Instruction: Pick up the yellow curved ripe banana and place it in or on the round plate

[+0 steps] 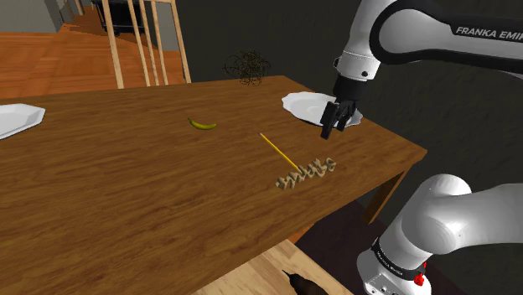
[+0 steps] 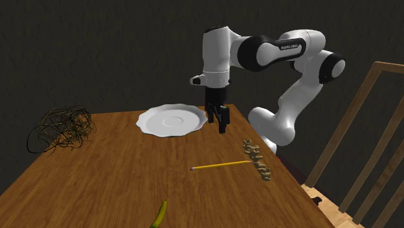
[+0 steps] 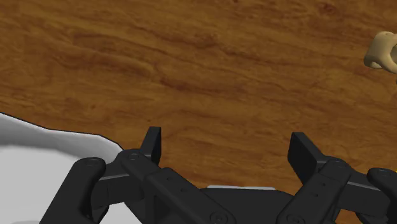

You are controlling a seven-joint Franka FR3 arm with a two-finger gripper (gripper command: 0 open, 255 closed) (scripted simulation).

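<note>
A small yellow-green curved banana (image 1: pixel 201 124) lies on the wooden table (image 1: pixel 126 193), near the middle; in the second exterior view the banana (image 2: pixel 159 215) is at the near edge. The round white plate (image 1: pixel 306 105) with a wavy rim sits near the table's far corner, and the plate (image 2: pixel 169 120) also shows beside the arm. My black gripper (image 1: pixel 329 130) hangs over the table just beside that plate's rim, well away from the banana. Its fingers (image 3: pixel 153 141) stand apart with bare wood between them; the gripper (image 3: pixel 226 141) is open and holds nothing. The plate (image 3: pixel 38 156) lies beside one finger.
A yellow pencil (image 1: pixel 277 149) and a beige knobbly object (image 1: pixel 306 174) lie between the banana and the table's near edge. A dark wire tangle (image 2: pixel 61 128) sits past the plate. A second white plate (image 1: pixel 17 119) rests at the shoulder view's far left. Wooden chair backs (image 1: pixel 142 42) stand behind.
</note>
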